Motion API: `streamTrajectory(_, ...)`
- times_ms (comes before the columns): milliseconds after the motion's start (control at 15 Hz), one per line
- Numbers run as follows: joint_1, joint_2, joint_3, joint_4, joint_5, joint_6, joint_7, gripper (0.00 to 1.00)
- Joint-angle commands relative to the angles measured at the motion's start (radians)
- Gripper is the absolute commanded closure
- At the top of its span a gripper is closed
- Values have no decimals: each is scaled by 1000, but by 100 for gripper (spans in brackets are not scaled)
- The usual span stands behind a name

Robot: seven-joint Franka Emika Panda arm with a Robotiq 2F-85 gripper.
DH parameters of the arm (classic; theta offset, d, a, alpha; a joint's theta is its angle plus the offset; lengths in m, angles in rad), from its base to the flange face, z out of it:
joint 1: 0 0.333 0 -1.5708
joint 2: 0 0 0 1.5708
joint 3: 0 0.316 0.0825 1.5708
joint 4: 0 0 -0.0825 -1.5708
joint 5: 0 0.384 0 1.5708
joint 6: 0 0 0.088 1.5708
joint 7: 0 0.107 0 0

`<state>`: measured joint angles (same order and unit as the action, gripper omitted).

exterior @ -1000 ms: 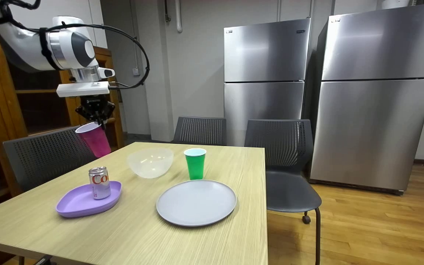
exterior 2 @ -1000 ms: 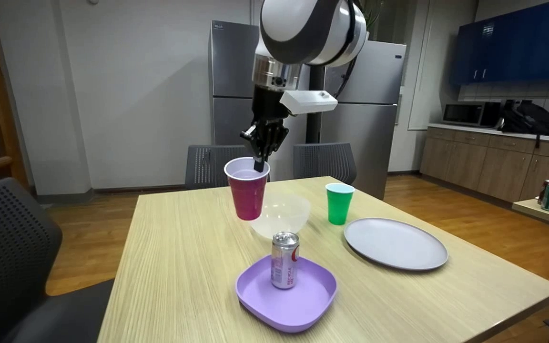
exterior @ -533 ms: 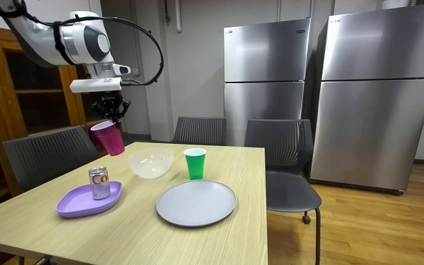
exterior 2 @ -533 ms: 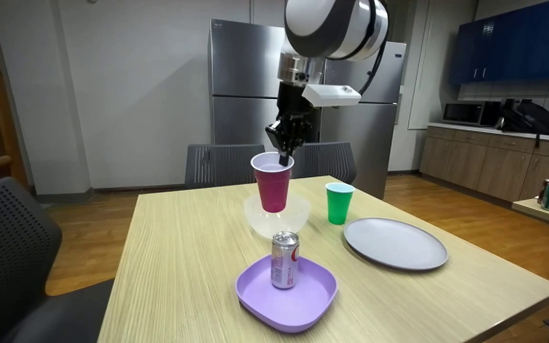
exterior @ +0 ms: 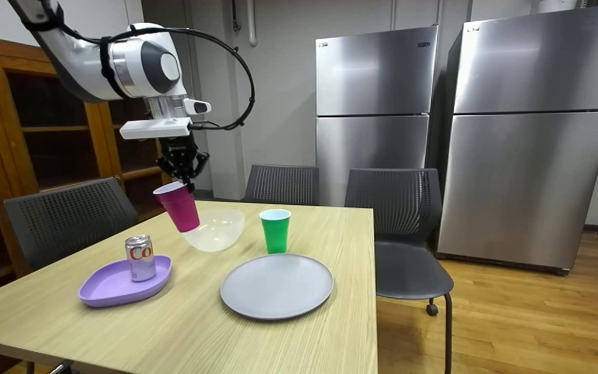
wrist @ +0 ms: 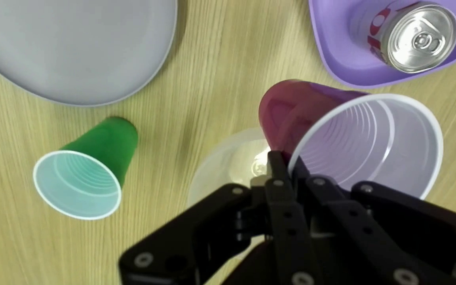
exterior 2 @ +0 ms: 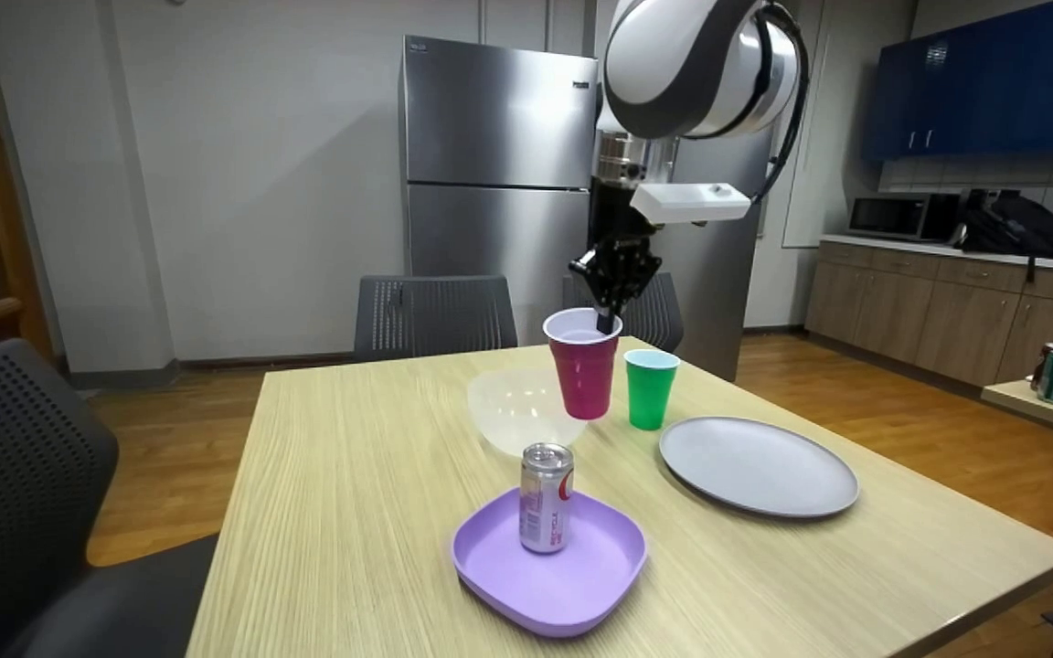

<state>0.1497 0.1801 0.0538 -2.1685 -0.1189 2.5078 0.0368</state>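
Claw [wrist: 288,161] with cup [exterior 2: 585,376] near "Co" can [exterior: 140,258]

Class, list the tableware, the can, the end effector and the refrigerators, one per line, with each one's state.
Magenta cup: held in the air, tilted
End effector: shut on that cup's rim
Green cup: standing upright, no contents visible
Can: upright in the purple dish
Purple dish: face up, can inside
Translucent bowl: right side up, partly hidden
Gray plate: lying flat, face up
Refrigerators: doors shut
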Motion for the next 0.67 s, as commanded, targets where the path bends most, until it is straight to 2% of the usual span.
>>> streamTrajectory(0, -27, -53, -16, -63, -10, -2, 59, 99)
streamTrajectory(267, -51, -56, -43, -96, -19, 3, 83, 99)
streamTrajectory(600, -82, -48, -70, -127, -23, -1, 50, 99)
